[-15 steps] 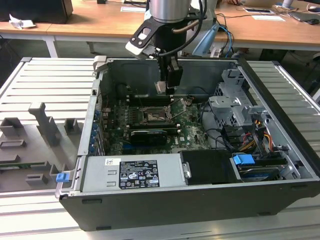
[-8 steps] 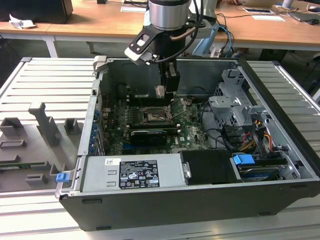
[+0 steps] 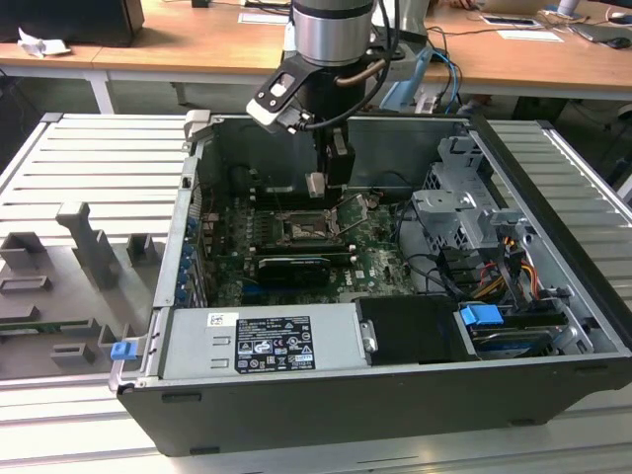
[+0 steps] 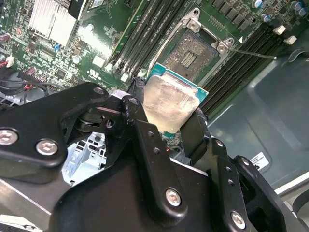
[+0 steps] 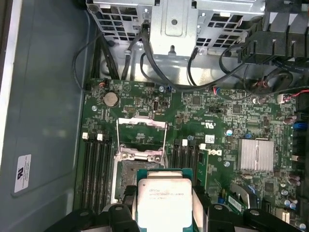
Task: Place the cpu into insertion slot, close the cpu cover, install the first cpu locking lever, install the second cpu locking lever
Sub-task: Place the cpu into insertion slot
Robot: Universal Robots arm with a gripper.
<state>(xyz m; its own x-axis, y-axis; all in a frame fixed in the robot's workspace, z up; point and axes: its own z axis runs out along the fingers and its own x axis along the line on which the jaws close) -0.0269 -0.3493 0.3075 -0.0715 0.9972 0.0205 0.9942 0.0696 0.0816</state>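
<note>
Open computer case lies on its side on the ribbed metal surface. The grey power supply box sits at the near wall and the green motherboard lies on the floor of the case. The arm reaches down into the case from above.

Hand: clamped on the cpu. In both wrist views the black fingers press on two opposite edges and the pale metal face is exposed. The cpu is held in the air above the board, apart from it and just beside the insertion slot rather than over its centre.

Insertion slot: bare, dark contact field in view, nothing seated. The cpu cover appears to stand raised off the slot, though its thin frame is hard to separate from the wire levers around it.

Handling, as a judgement: the chip is light, stiff and thin, and its smooth lid is likely slippery. The edges are the right hold, since the underside contacts and the slot's contact field would damage easily if the chip goes in tilted or scraped.

Markings: a white printed label on the power supply box, a white sticker on the case floor and dark print on the cpu face — not transcribed.
</note>
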